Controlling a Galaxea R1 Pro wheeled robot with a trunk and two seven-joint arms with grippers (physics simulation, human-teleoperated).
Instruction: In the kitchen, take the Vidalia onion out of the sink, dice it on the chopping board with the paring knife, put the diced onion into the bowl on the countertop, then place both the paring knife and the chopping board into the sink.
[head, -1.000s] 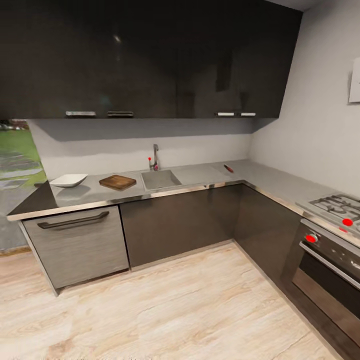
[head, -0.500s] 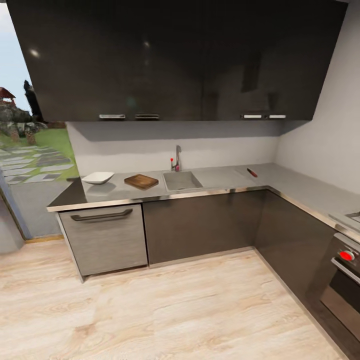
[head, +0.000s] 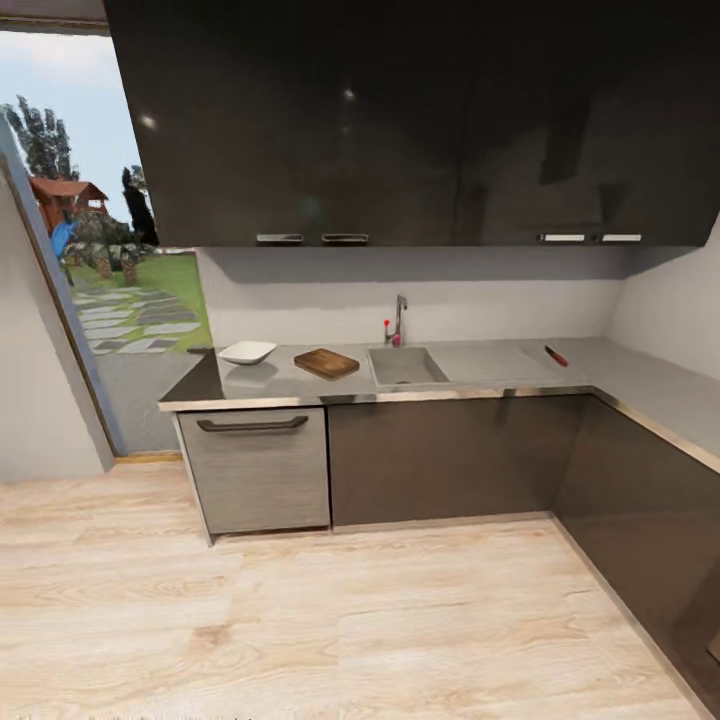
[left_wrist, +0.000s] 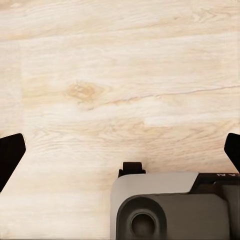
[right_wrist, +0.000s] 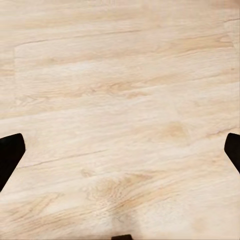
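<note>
The robot stands back on the wooden floor, facing the kitchen bench (head: 300, 385).

The white bowl (head: 247, 352) sits near the bench's left end, with the brown chopping board (head: 327, 363) just beside it, likely so the cut onion has a short trip. The steel sink (head: 405, 366) is next; the onion can't be seen in it from here. The red-handled paring knife (head: 556, 356) lies far right, near the corner. The left end effector (left_wrist: 120, 152) and right end effector (right_wrist: 120, 155) are spread wide, empty, pointing at the floor.
</note>
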